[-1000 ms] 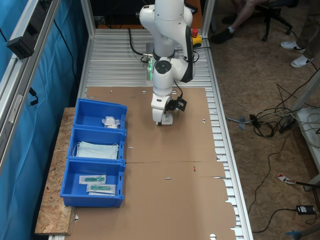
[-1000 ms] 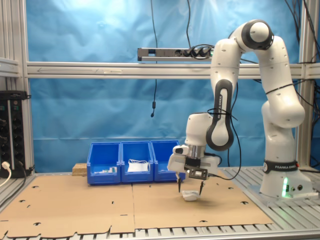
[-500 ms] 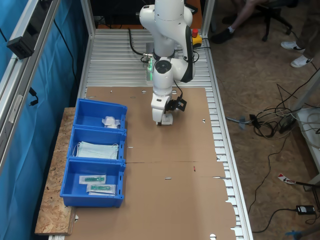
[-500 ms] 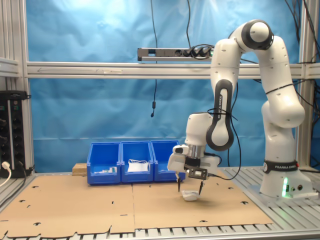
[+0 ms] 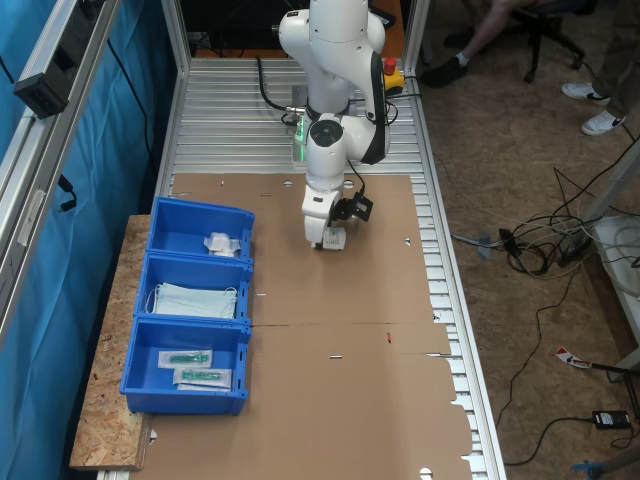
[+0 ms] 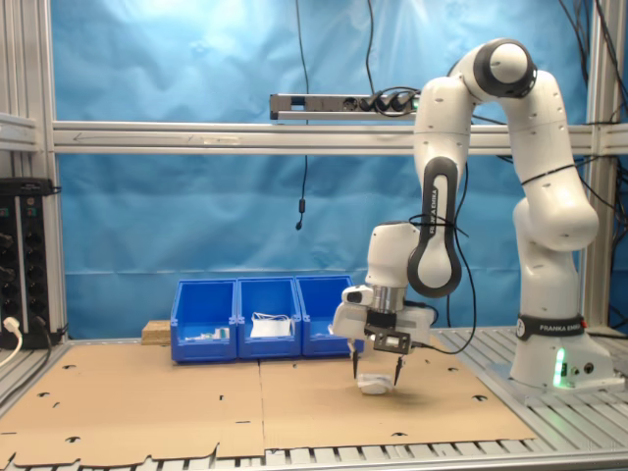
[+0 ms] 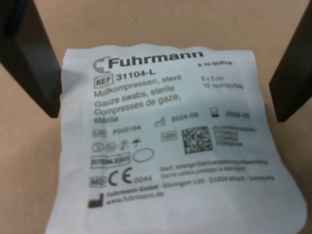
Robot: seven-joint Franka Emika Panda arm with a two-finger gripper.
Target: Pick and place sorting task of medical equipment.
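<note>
Here the gripper [image 6: 375, 372] sits low at centre frame in the second exterior view, fingers [image 7: 30, 58] spread wide, holding nothing. The white packet [image 7: 175, 141] lies flat on the brown cardboard [image 5: 330, 400] between the two fingers, apart from both in the wrist view. In the first exterior view, three blue bins [image 5: 152, 385] line the left of the frame: another packet [image 5: 222, 244], face masks [image 5: 195, 300], green-part packets [image 5: 195, 367].

packet [image 7: 170, 141] — looking like matt white paper | cardboard sheet [image 5: 340, 300] — appearing brown, matt | bins [image 5: 195, 300] — showing glossy blue plastic
</note>
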